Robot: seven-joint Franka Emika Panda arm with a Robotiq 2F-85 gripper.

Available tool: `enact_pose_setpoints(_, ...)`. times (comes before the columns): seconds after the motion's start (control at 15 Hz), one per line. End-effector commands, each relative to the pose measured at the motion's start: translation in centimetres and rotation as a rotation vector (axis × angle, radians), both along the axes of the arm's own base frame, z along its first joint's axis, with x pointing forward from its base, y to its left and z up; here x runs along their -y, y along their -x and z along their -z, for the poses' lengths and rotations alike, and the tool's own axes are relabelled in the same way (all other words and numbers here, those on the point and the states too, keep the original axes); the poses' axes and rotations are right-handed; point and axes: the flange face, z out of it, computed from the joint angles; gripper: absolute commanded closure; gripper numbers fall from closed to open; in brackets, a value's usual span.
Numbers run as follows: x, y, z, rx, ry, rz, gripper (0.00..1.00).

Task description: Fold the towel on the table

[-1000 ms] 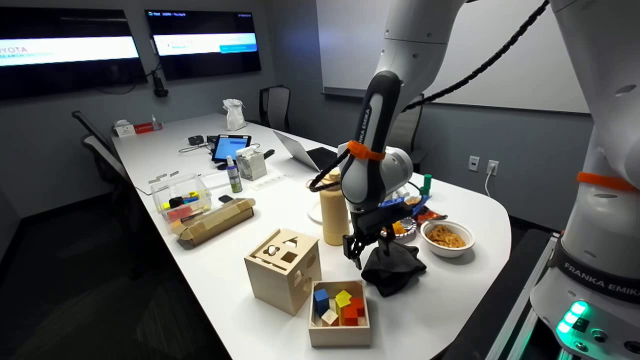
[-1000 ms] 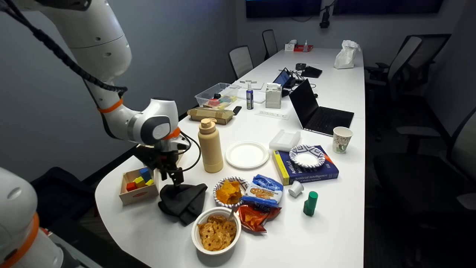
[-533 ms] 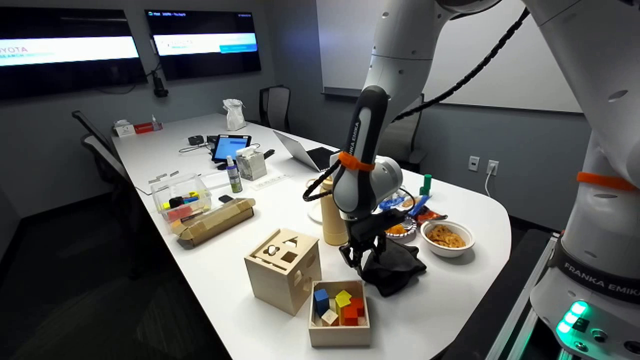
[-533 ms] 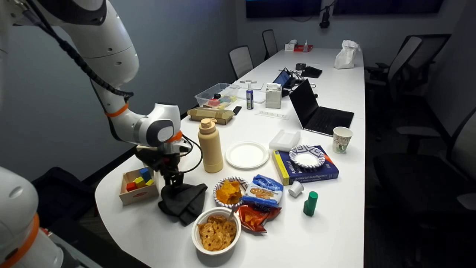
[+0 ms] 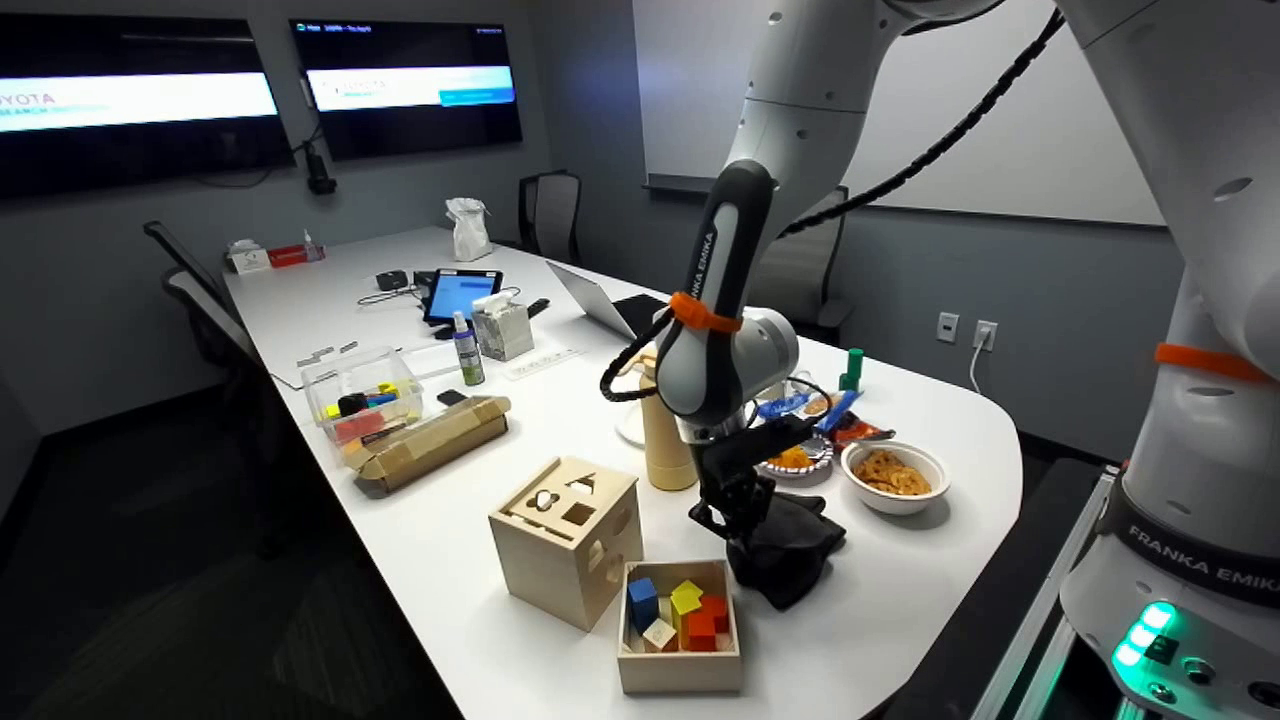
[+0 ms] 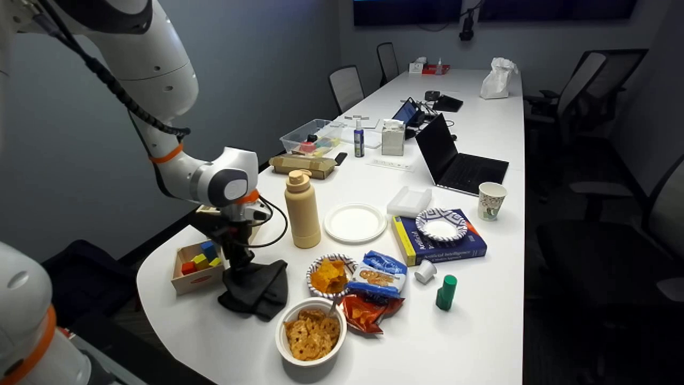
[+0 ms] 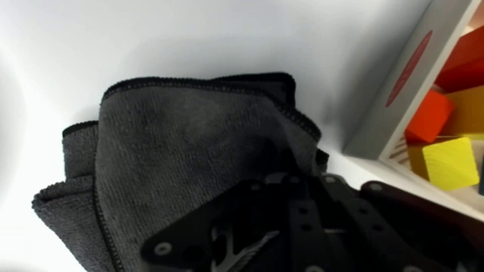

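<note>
Lying in overlapping layers on the white table [image 7: 56,56], the dark towel [image 7: 181,143] extends from left to centre in the wrist view; right of centre, the gripper [image 7: 306,179], its jaws narrow, pinches the cloth's edge; at far right, a wooden box [image 7: 370,136] of coloured blocks [image 7: 450,164] stands just beside.

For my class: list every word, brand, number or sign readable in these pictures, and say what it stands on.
"NKA EMIKA", start hidden: arm
"FRANKA EMIKA", running to the picture's edge: base
"OYOTA", start cut off: wall screen
"Artificial Intelligence": book
"A Modern Approach", smaller: same book
Too small or blurred: other wall screen, tablet, blue bag, spray bottle, red label on block box.
</note>
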Motion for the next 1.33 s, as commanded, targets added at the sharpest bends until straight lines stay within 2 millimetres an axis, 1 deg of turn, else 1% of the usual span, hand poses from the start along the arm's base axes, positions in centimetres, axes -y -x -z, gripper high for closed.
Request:
enact_pose_setpoints(0.0,-0.4,0.9,-3.2,-0.026,-0.057,-0.003,0.99)
enact_pose_setpoints(0.13,-0.5,0.9,-4.3,-0.033,-0.053,0.013,0.99)
enact_pose_setpoints(0.33,0.1,1.2,-5.9,-0.054,-0.034,0.02,0.99)
enact_pose_setpoints(0.53,1.6,1.0,-6.8,-0.076,-0.033,0.016,0.99)
enact_pose_setpoints(0.67,3.2,0.8,-7.2,-0.077,-0.061,0.014,0.99)
enact_pose_setpoints(0.87,5.9,0.7,-7.0,-0.077,-0.082,0.015,0.99)
enact_pose_setpoints(1.07,8.6,0.8,-6.1,-0.08,-0.105,0.022,0.99)
enact_pose_setpoints(1.27,10.2,1.1,-5.1,-0.102,-0.125,0.02,0.99)
